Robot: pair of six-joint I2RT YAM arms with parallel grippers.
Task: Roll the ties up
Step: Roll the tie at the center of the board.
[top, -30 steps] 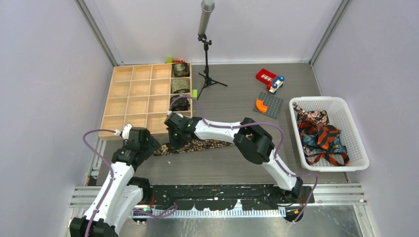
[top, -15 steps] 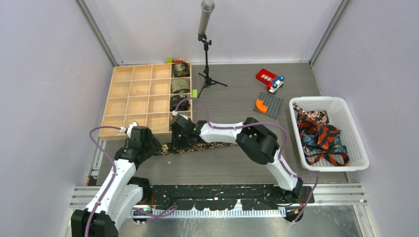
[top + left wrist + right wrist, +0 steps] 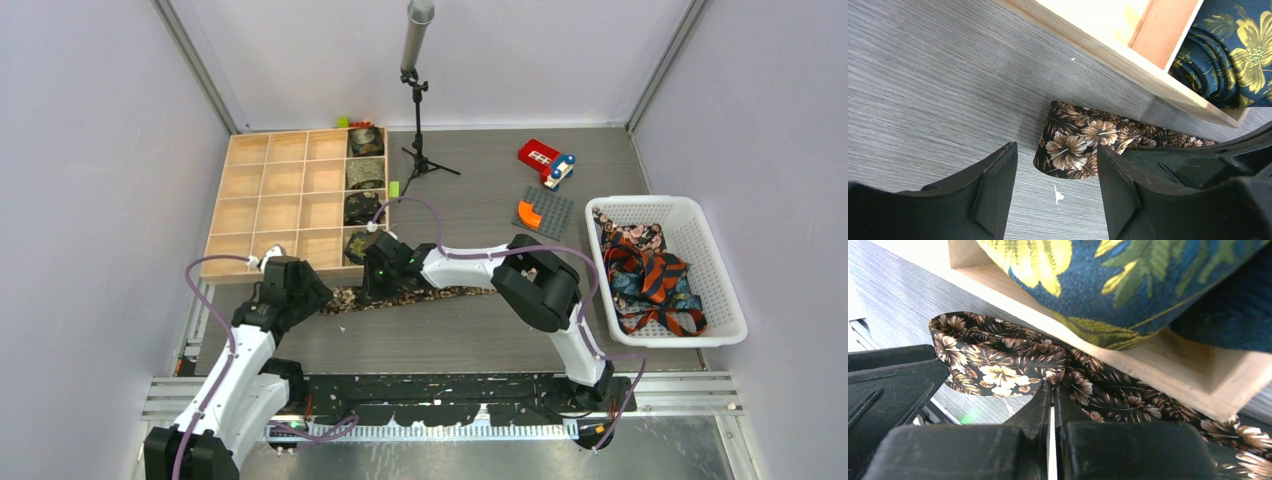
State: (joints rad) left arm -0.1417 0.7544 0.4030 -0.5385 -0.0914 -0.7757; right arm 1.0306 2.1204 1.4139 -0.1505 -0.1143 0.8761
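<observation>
Two hands meet at a long dark brown-and-tan floral fabric tie [image 3: 430, 295]. It lies flat on the grey wood-grain worktop [image 3: 480, 180], left of its middle and just beside the near wall of a pale wooden compartment tray [image 3: 265, 185]. The right hand [image 3: 1050, 390] is clenched, its tips pinching the tie's cloth next to the folded-over left end. The left hand [image 3: 1055, 150] is released, its jaws apart over that folded end. A coiled navy tie with yellow flowers [image 3: 1228, 55] sits in the tray's near-right compartment. Several loose ties [image 3: 650, 275] fill a white plastic basket [image 3: 665, 202] at the worktop's right edge.
</observation>
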